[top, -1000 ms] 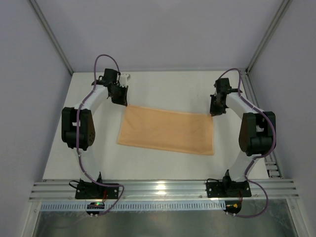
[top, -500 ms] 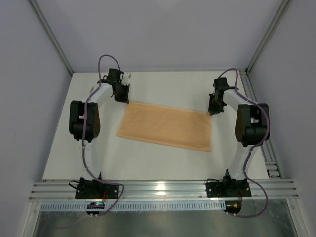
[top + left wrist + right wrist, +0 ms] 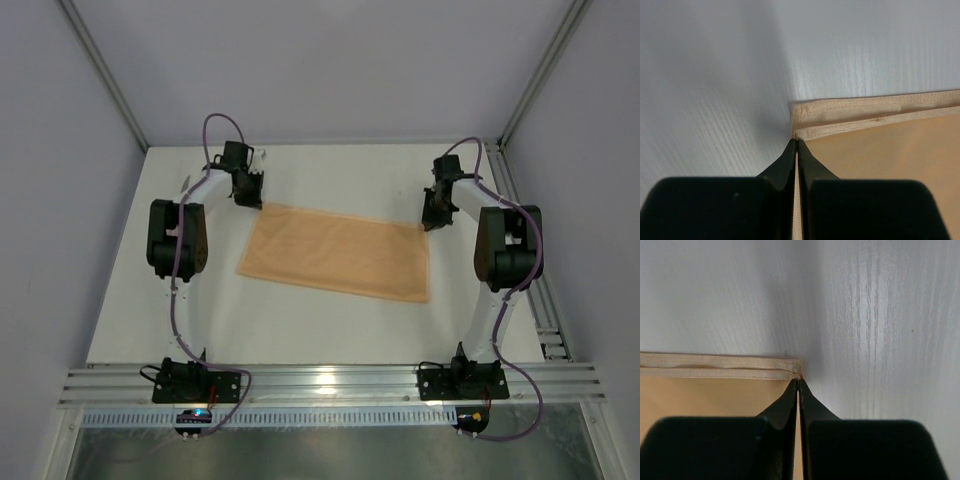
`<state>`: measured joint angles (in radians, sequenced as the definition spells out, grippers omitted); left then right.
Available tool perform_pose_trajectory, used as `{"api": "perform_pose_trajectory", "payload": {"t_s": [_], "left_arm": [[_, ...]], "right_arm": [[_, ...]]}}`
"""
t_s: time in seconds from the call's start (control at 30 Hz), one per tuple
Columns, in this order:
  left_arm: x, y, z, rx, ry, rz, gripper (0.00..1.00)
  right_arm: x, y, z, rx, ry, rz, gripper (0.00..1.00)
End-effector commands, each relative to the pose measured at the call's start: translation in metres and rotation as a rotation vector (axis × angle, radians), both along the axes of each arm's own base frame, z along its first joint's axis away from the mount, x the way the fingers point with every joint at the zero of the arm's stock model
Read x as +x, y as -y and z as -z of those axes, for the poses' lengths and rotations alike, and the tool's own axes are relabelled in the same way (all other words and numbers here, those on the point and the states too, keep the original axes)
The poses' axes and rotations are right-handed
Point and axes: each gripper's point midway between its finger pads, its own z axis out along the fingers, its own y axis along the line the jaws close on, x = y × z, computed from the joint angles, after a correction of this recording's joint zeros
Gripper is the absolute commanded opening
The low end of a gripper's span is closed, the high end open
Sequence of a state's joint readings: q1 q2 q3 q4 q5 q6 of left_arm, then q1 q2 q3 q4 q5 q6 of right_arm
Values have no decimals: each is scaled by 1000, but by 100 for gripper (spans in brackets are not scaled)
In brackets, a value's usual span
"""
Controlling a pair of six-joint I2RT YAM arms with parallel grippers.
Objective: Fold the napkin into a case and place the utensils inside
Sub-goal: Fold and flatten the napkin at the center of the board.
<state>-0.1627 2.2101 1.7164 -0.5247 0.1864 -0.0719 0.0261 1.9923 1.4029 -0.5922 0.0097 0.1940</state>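
The peach-orange napkin (image 3: pixel 340 252) lies flat on the white table, folded double into a wide rectangle. My left gripper (image 3: pixel 250 200) is shut on its far left corner. In the left wrist view the tips (image 3: pixel 797 141) pinch the top layer's hem, and the napkin (image 3: pixel 880 150) shows two stacked hemmed edges. My right gripper (image 3: pixel 430 224) is shut on the far right corner. In the right wrist view the tips (image 3: pixel 798 380) meet at the corner of the napkin (image 3: pixel 705 395). No case or utensils show clearly.
A small pale object (image 3: pixel 259 155) sits by my left wrist near the back wall; I cannot tell what it is. Grey walls with metal posts (image 3: pixel 540 70) close in the far and side edges. An aluminium rail (image 3: pixel 330 385) runs along the near edge.
Both arms have stretched farther away, and the napkin has slid a little toward the far wall. Its near edge has moved up. Both grippers keep hold of the corners.
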Motion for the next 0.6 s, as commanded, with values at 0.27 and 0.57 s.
{"api": "perform_pose_trajectory", "payload": {"t_s": [0.27,0.57], "left_arm": [[26,-3,-56,8,132,-42,46],[-70,-1,-110,1,26,71,16]], "right_arm": [[19,11,-52,-41,95,41,49],[-76,-46,-89,-80,109,-86,23]]}}
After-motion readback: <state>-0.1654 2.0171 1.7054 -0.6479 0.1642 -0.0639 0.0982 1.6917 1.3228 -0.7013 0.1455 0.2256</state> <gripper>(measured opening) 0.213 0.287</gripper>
